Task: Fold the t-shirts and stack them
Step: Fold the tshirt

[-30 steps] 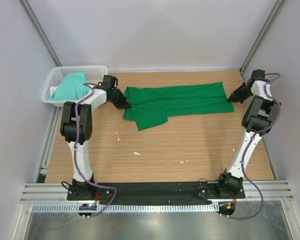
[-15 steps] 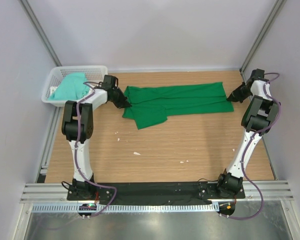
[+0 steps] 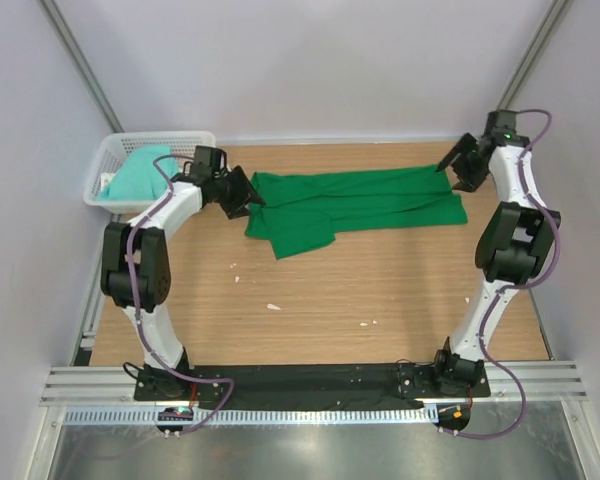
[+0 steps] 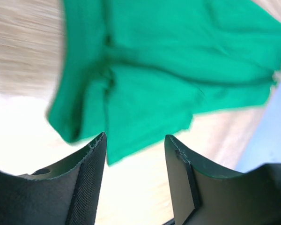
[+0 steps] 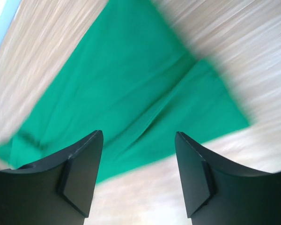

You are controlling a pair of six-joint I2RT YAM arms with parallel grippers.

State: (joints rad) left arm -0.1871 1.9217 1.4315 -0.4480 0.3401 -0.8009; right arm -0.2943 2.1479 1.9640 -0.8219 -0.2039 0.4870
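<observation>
Two t-shirts are in view, and the wooden table [image 3: 380, 290] carries the bigger one. The deep green t-shirt [image 3: 360, 200] lies flat on the far half of the table as a long band running left to right. A flap sticks out toward the near side at its left end (the folds there overlap loosely).

At the far left corner sits the white lattice basket [image 3: 185, 136], with the paler mint t-shirt [image 3: 140, 175] bunched inside it and spilling over its near rim.

The left gripper [image 3: 248, 195] is at the left end of the green band. Its wrist view shows the fingers [image 4: 91, 173] apart with nothing between them and the green cloth [image 4: 178, 61] beyond. The right gripper [image 3: 450, 165] is at the band's far right corner. Its jaws also stand apart and empty, above the cloth [image 5: 131, 93] in a blurred view.

A few small white specks [image 3: 273, 306] lie on the bare wood nearer than the green shirt.
</observation>
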